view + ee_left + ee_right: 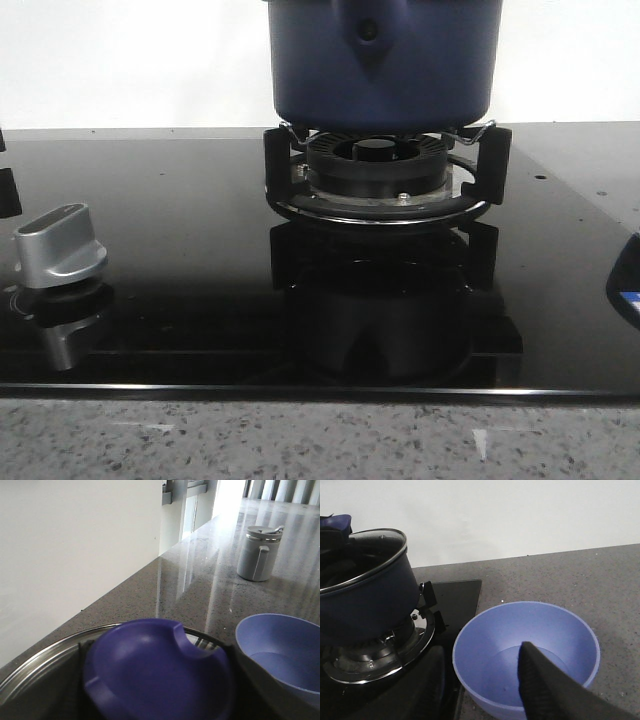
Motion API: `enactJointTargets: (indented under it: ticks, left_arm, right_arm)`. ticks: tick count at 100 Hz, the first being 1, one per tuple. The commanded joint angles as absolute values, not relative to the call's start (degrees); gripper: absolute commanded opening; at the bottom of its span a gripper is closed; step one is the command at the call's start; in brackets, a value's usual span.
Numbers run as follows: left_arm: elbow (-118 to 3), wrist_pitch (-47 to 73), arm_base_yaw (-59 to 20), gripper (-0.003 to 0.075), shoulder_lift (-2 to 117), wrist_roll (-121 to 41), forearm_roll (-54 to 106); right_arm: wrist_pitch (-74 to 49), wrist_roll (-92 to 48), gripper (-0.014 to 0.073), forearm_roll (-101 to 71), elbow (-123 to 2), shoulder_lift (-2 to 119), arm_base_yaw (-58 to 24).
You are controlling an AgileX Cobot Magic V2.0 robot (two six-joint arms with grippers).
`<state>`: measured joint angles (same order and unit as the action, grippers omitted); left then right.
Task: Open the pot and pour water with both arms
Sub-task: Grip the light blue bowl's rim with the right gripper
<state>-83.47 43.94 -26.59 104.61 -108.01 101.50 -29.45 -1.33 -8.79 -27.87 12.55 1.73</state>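
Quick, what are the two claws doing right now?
Left gripper: over the lid knob, fingers hidden; cannot tell.
Right gripper: one finger shows above the bowl; cannot tell.

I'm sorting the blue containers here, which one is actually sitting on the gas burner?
The pot, dark navy with straight sides and a glass lid, sits on the burner. The lighter blue bowl rests beside the stove on the grey countertop.

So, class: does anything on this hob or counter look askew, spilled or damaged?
Nothing stands out. The dark navy-blue round pot sits level on the black burner grate with its glass lid seated, and the light-blue round bowl stands upright beside the black glass hob. No spill shows.
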Motion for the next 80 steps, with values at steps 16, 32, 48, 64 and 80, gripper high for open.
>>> enactJointTargets:
  ticks: [16,32,48,64,80]
  left_arm:
    - [-87.65,47.06,-24.48,0.0139,98.0,-103.03,106.39]
    - [-87.65,48.82,-22.49,0.0248,95.37,-100.32,102.99]
    - [-87.65,52.53,-19.7,0.0311,92.95,-93.74,96.78]
    - [-85.51,53.37,-17.09,0.0311,89.41,-91.87,92.97]
    - [-79.29,53.37,-14.05,0.0311,84.19,-91.87,92.9]
  right_arm:
    - [-25.25,-1.9,0.0311,-8.64,-29.78,13.78,1.89]
    - [-25.25,-1.9,0.0311,-8.64,-29.78,13.78,1.89]
    - [-25.25,-1.9,0.0311,-8.64,-29.78,13.78,1.89]
    - [-25.25,-1.9,0.0311,-8.64,-29.78,13.78,1.89]
    - [-25.25,-1.9,0.0311,-8.64,-29.78,13.78,1.89]
